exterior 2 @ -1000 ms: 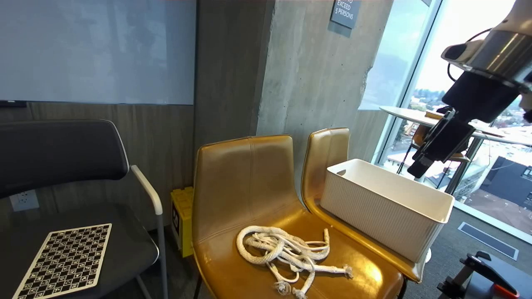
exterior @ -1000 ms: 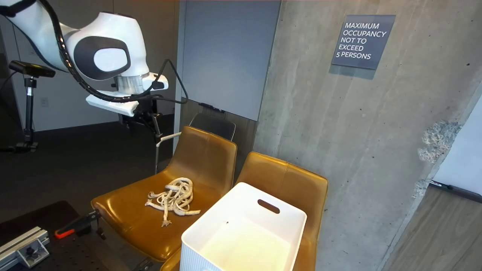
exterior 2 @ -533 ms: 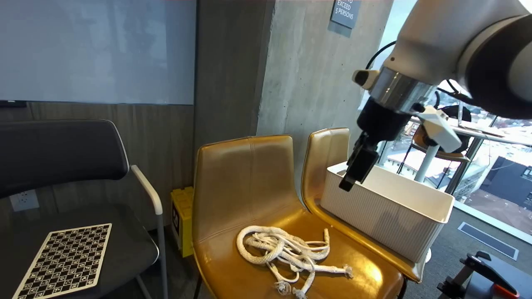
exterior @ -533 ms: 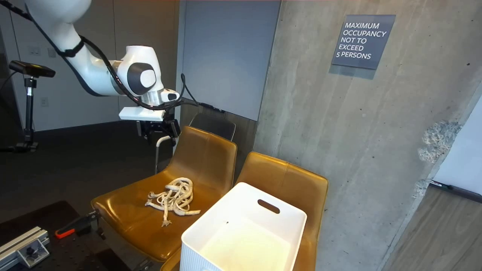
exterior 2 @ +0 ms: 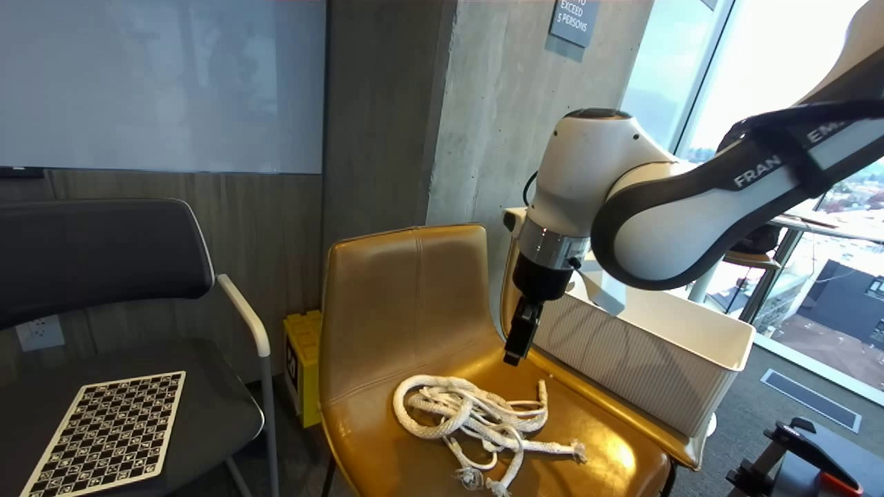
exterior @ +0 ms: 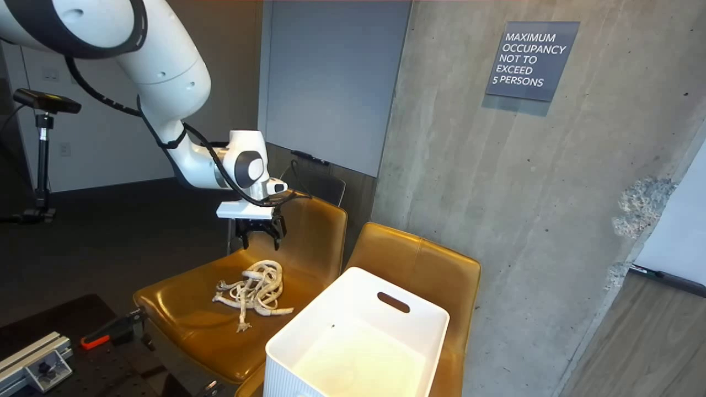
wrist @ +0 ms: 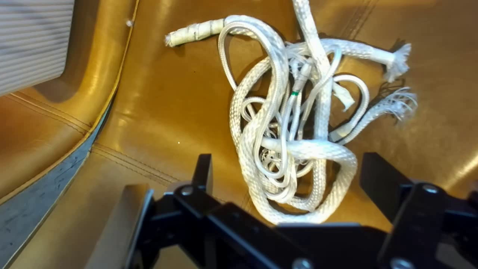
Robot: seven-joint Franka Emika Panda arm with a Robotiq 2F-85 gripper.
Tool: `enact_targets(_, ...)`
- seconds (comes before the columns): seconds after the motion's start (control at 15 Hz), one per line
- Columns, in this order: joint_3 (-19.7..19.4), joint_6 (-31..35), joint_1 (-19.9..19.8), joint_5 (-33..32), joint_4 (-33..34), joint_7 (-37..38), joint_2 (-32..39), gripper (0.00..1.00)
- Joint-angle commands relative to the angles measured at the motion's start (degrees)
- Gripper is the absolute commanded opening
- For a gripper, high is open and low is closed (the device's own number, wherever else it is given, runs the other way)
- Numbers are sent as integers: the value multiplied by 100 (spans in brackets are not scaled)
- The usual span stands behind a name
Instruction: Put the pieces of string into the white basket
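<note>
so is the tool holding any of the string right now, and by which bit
Nothing is held: the tool hangs open, with a visible gap between it and the pieces of string, which lie on the tan chair.

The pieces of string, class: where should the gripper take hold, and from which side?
Probably from above, closing the open gripper on the middle of the pieces of string: they loop over one another there, heaped on the chair seat, so one pinch may catch several; frayed ends stray outward.
</note>
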Motion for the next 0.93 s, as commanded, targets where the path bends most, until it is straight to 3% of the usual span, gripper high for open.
enact_targets(0.0, -34, -462, -38, 185, 1240, -428, 1047, 100)
enact_targets(0.87, -69, -1753, 38, 437, 3785, -655, 3541, 100)
